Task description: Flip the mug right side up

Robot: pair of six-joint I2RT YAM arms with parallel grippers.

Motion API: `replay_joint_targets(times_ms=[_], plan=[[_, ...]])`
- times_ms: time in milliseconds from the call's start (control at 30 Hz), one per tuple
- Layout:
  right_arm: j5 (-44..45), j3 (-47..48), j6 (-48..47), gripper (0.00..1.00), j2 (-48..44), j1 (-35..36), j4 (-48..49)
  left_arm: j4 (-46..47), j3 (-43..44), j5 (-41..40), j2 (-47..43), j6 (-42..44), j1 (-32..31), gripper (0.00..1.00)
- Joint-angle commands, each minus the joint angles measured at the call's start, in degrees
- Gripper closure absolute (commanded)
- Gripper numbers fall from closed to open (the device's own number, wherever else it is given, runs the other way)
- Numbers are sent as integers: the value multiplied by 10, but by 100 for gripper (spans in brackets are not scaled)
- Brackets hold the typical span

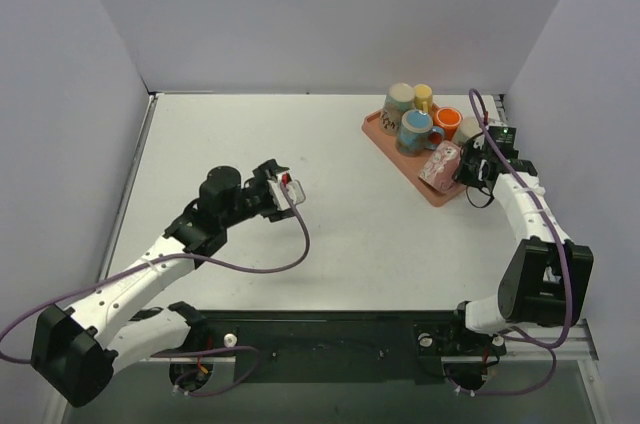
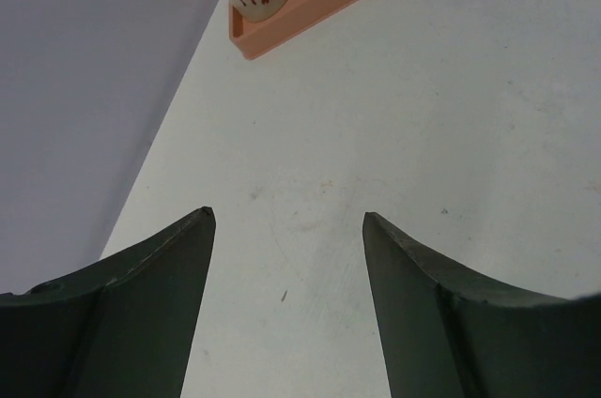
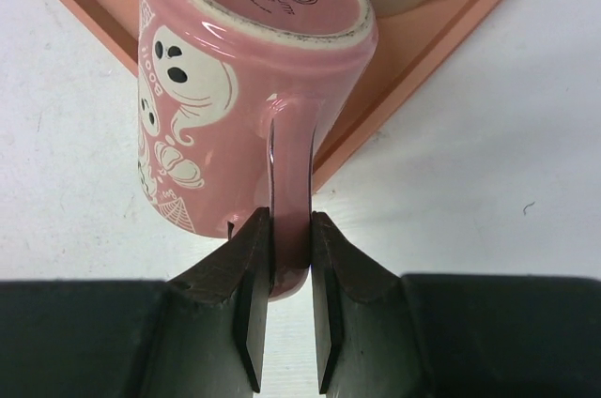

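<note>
A pink mug with white ghost prints (image 3: 225,69) lies tilted over the near corner of the salmon tray (image 3: 404,88), its base facing the wrist camera; it also shows in the top view (image 1: 439,166). My right gripper (image 3: 290,224) is shut on the mug's handle (image 3: 291,182), both pads pressed against it; in the top view the right gripper (image 1: 468,170) sits just right of the mug. My left gripper (image 2: 288,220) is open and empty above bare table, just left of the middle in the top view (image 1: 290,187).
The tray (image 1: 385,139) at the back right holds several other mugs: a pale green one (image 1: 399,99), a blue one (image 1: 415,130), an orange one (image 1: 447,122) and a yellow one (image 1: 423,96). White walls close the table on three sides. Purple cables loop from both arms.
</note>
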Motion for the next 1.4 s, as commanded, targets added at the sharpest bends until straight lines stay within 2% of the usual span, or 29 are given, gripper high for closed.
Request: replay_joint_targets(times_ms=[0, 267, 700, 1233, 1367], plan=[[-7, -12, 61, 100, -60, 4, 16, 186, -22, -56, 14, 45, -46, 26], [-26, -46, 159, 100, -85, -27, 85, 222, -27, -74, 40, 29, -75, 27], [-41, -65, 220, 100, -105, -43, 122, 268, -49, -70, 58, 34, -91, 27], [-55, -68, 239, 100, -124, -47, 135, 290, -47, -59, 81, 47, -104, 27], [-33, -66, 211, 100, -104, -48, 98, 288, -47, -57, 88, 47, -104, 27]])
